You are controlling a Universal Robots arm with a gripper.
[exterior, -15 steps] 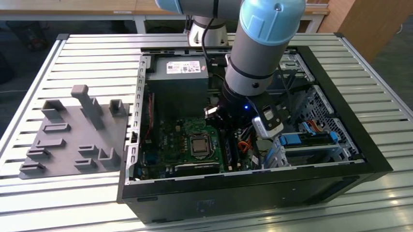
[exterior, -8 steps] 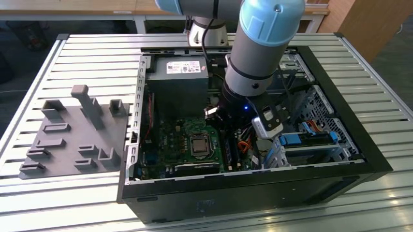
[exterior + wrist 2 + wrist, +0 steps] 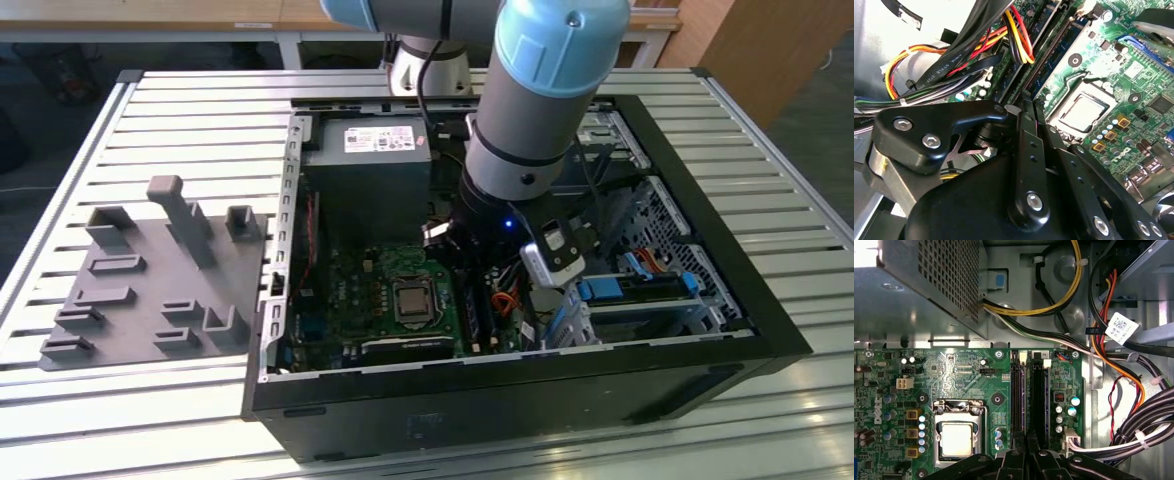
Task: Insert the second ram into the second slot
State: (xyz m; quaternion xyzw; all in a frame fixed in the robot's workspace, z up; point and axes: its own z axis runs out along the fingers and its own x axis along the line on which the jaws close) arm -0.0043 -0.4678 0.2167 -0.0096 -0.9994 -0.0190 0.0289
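Observation:
My gripper (image 3: 1026,441) reaches down inside the open computer case (image 3: 747,300), its fingertips pressed together over the middle of two long black memory slots (image 3: 1019,395). In the first wrist view the seam between the fingers lines up with the gap between the slot nearer the processor and the other slot (image 3: 1040,395). In the second wrist view the gripper (image 3: 1026,107) is shut just above the same slots (image 3: 1051,47). The second ram is hidden; I cannot tell whether a thin stick sits in a slot.
The processor socket (image 3: 956,432) lies beside the slots. The power supply (image 3: 929,285) and cable bundles (image 3: 1134,430) crowd the slots' other sides. Blue drive-bay latches (image 3: 607,290) stand at the exterior view's right. A grey holder plate (image 3: 147,280) lies outside the case.

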